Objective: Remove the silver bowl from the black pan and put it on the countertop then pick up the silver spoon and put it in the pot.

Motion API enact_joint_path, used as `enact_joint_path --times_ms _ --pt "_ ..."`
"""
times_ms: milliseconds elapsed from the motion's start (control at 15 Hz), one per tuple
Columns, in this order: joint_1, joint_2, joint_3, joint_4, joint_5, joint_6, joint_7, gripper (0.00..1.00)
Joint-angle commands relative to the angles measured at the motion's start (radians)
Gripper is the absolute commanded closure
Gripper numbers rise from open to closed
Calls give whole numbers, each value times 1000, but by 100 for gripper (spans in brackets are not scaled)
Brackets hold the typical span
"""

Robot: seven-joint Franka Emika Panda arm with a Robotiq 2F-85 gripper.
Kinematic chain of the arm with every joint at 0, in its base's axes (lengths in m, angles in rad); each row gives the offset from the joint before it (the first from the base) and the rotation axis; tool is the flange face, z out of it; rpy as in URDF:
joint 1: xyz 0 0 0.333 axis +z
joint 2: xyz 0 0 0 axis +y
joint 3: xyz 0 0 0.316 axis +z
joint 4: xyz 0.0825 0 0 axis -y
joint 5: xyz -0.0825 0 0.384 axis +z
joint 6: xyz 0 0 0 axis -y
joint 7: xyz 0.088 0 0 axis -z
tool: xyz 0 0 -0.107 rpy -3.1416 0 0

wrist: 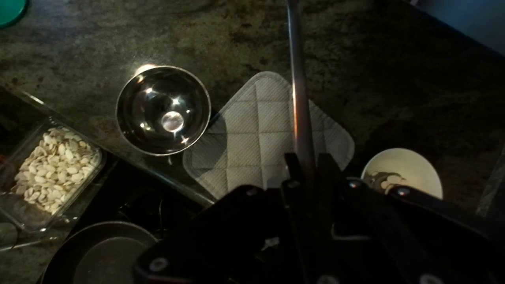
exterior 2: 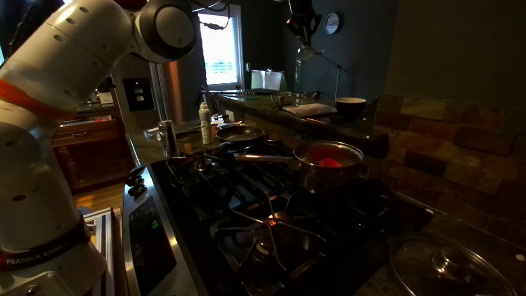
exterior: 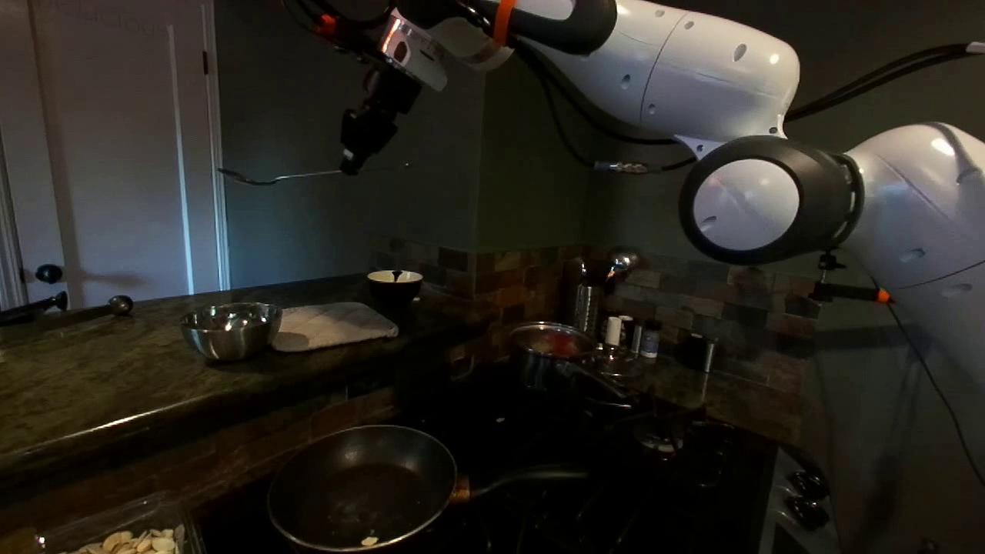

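– Checking the gripper in the wrist view: state?
– Clamped on the silver spoon, above the surface; spoon extends to the top edge
– Location of the silver bowl?
– On the surface, upper left, just left of the quilted pad
– Black pan and pot, in an exterior view?
– Former at bottom, left of centre; latter right of centre

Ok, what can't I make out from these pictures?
Wrist view: silver spoon, one end cut off by the top edge.
Wrist view: black pan, cut off by the bottom edge, partly behind the gripper.
In an exterior view: pot, its bottom hidden by the near wall.
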Motion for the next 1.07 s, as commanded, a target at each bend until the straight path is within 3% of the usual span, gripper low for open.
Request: enact_joint_path --times_ms 0,67,133,200,267,400,533,1000 --pt "55 -42 -187 -67 136 104 10 96" --pt "57 -45 -193 -62 147 120 26 96" --pt "43 -14 -114 14 86 88 74 96" --pt "55 -52 -190 -58 183 99 9 96" --pt "-5 -14 -10 46 61 28 39 96" --pt "-18 -68 52 -37 73 -15 -1 96" --pt "-53 -74 126 -22 104 -131 -8 96" --pt "-113 -96 192 -9 101 -399 28 96"
